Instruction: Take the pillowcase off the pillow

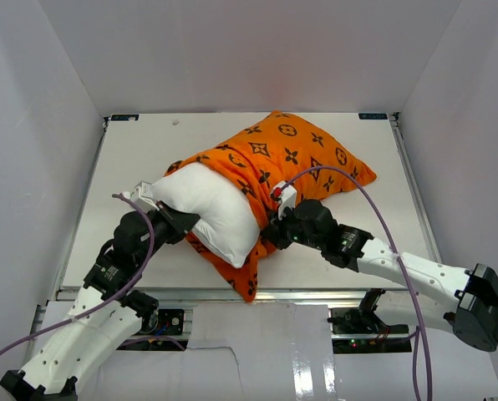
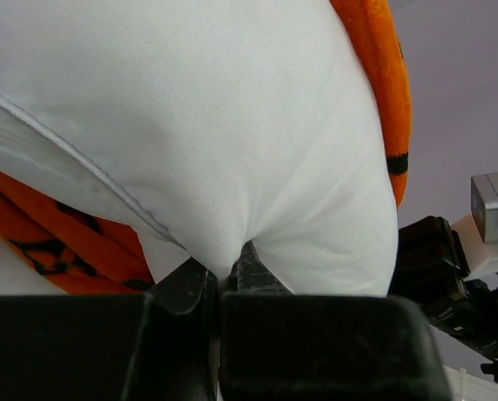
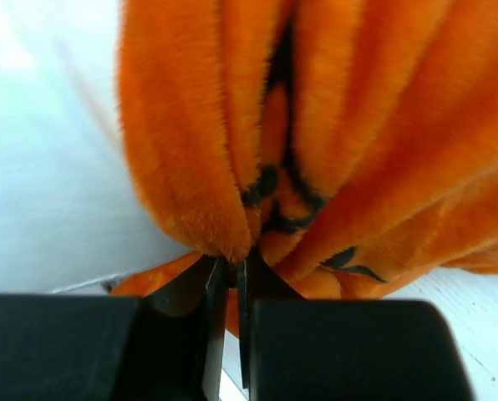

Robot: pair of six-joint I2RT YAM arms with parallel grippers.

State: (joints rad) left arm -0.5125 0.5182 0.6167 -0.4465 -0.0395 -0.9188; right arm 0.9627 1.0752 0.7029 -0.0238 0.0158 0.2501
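Stripping step, cover half off: left hand (image 2: 226, 271) pinching plump white pillow (image 2: 232, 125); right hand (image 3: 232, 266) clamped on fuzzy orange black-motif pillowcase (image 3: 358, 150). Next, likely: draw hands apart, grips firm.

Lighting is bright, diffuse and overhead; the pillow (image 1: 220, 209) casts only a soft shadow. Glare marks the glossy front panel (image 1: 316, 368) at the bottom of the top view. The right wrist view is overexposed at upper left; the pillowcase (image 3: 358, 142) nap is sharp.

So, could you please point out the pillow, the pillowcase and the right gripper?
pillow (image 1: 220, 205), top view, bare white middle.
pillowcase (image 1: 303, 154), top view, patterned upper face.
right gripper (image 3: 232, 262), right wrist view, between the fingertips pinching orange fabric.
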